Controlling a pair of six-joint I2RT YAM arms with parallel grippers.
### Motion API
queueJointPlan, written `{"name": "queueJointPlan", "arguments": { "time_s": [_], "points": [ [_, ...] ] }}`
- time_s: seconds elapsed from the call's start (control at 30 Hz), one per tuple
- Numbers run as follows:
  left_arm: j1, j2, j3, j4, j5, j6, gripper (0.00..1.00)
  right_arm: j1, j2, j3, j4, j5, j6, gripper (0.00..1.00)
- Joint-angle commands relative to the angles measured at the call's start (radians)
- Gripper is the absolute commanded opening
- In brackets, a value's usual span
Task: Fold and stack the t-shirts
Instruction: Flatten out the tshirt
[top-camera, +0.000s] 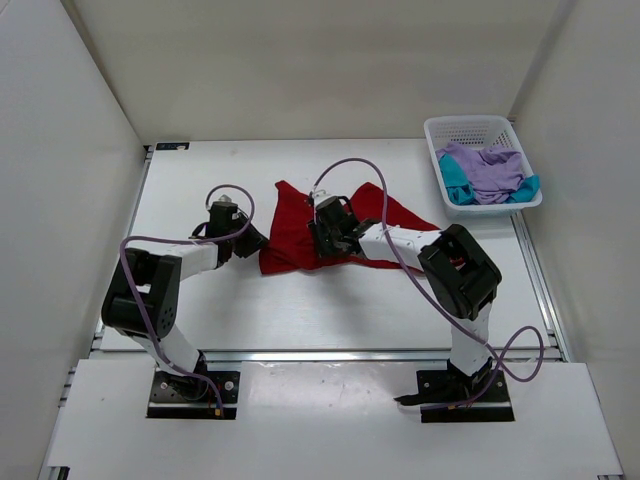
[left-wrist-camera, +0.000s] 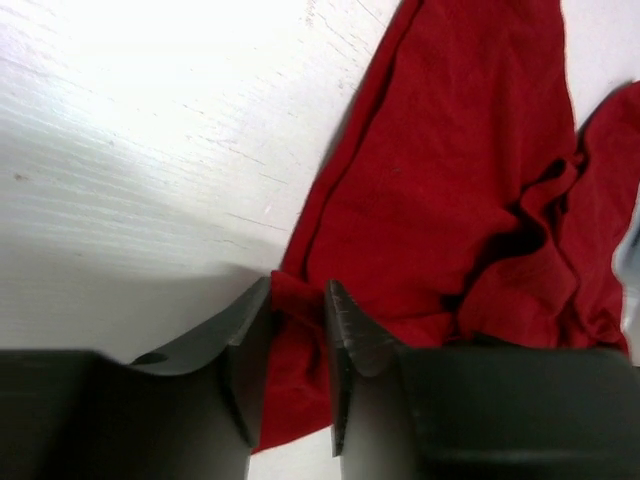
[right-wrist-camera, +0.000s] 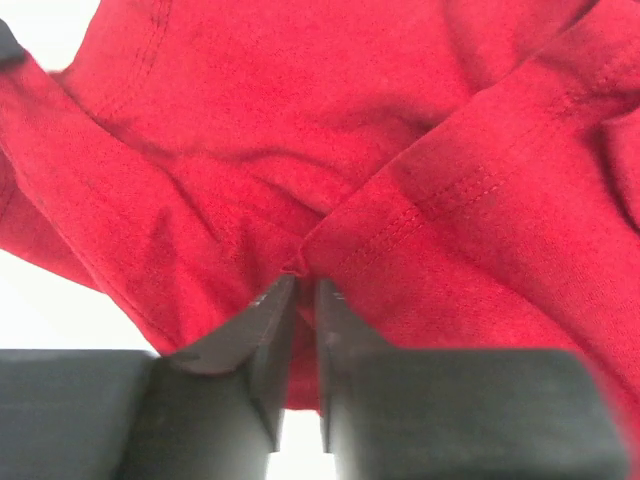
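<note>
Top external, centre frame: left gripper (top-camera: 258, 242) pinches the dark red t-shirt (top-camera: 296, 222) at its left edge; right gripper (top-camera: 335, 243), nearly closed, nips its middle fold.

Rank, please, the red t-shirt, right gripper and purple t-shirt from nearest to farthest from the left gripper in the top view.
1. The red t-shirt, in the left gripper.
2. The right gripper, mid-table on the shirt.
3. The purple t-shirt, in the far-right basket.

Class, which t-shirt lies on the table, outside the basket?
The dark red t-shirt, lying on the table; the lavender t-shirt and teal t-shirt are in the white basket.
</note>
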Motion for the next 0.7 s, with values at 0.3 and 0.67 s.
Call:
{"name": "queueJointPlan", "arguments": {
  "time_s": [0.3,0.67],
  "points": [
    [-0.013,-0.043,0.098,-0.022,-0.005,0.069,0.00,-0.009,-0.154,0.037,-0.046,0.077,-0.027,0.00],
    [0.068,-0.214,0.534,-0.208,0.014,0.152,0.00,-0.227,-0.572,0.290,-0.320,-0.097,-0.060,0.00]
  ]
}}
